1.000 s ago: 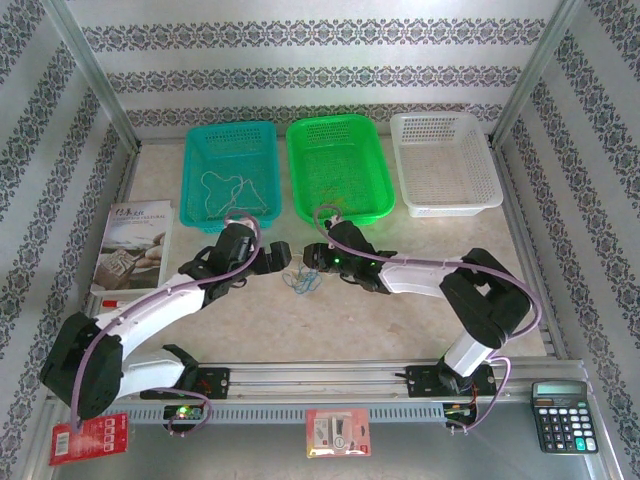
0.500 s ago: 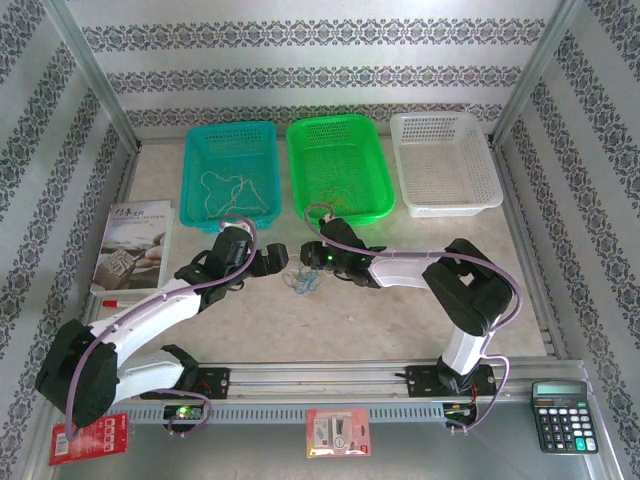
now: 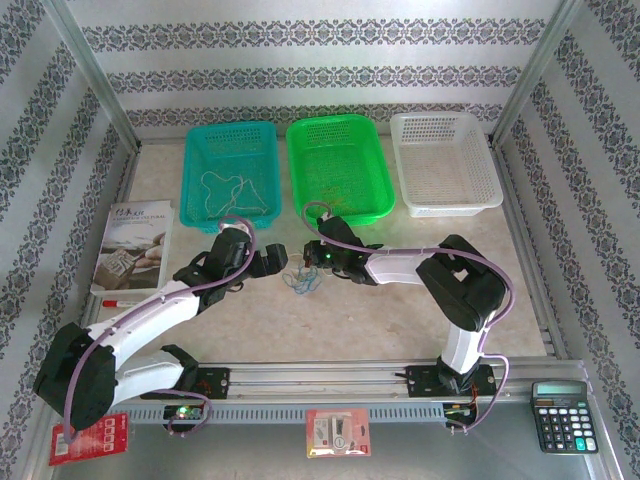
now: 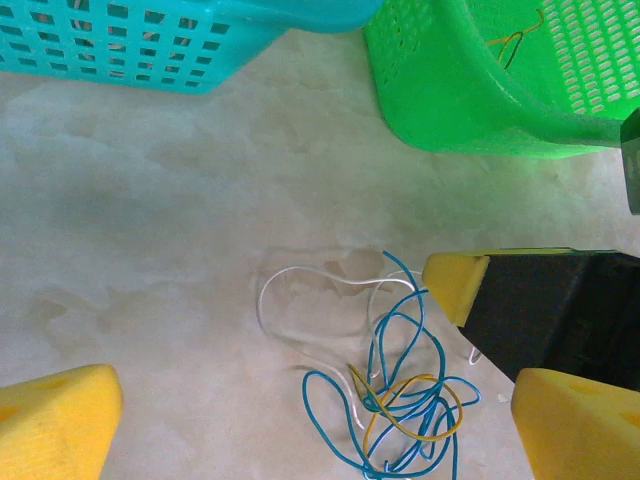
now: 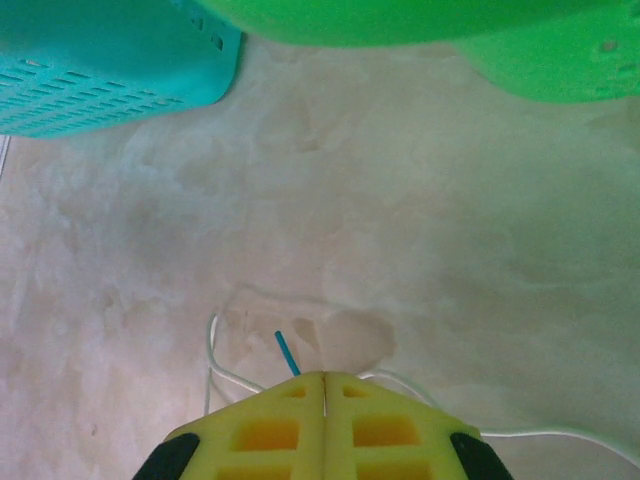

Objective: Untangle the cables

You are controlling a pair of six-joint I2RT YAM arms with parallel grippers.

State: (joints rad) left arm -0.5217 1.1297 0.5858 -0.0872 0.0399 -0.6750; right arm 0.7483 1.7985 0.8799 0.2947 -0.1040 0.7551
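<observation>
— What's laid out?
— A pale counter (image 3: 400, 320) with three baskets along its far edge: teal basket (image 3: 231, 128), green basket (image 3: 335, 122) and white basket (image 3: 440, 118). A booklet (image 3: 135, 245) lies at the left and a calculator (image 3: 563, 415) at the near right corner.
— And the arms?
— Both reach to the middle, tips facing and near each other. The left end effector (image 3: 282, 260) stands wide, its yellow pads (image 4: 55, 420) far apart. The right end effector (image 5: 323, 382) is pressed fully together, low at the counter.
— Holding anything?
— A blue end (image 5: 287, 352) pokes out right at its closed tips, and a white cable (image 5: 215, 365) runs under them. I cannot tell whether either is pinched.
— Where are the cables?
— The cables (image 4: 400, 410) lie on the counter between the two end effectors, near the teal and green baskets. Blue and yellow loops are knotted together with a white loop beside them. A cream cord (image 3: 228, 190) lies in the teal basket and a yellow cord (image 4: 515, 40) in the green.
</observation>
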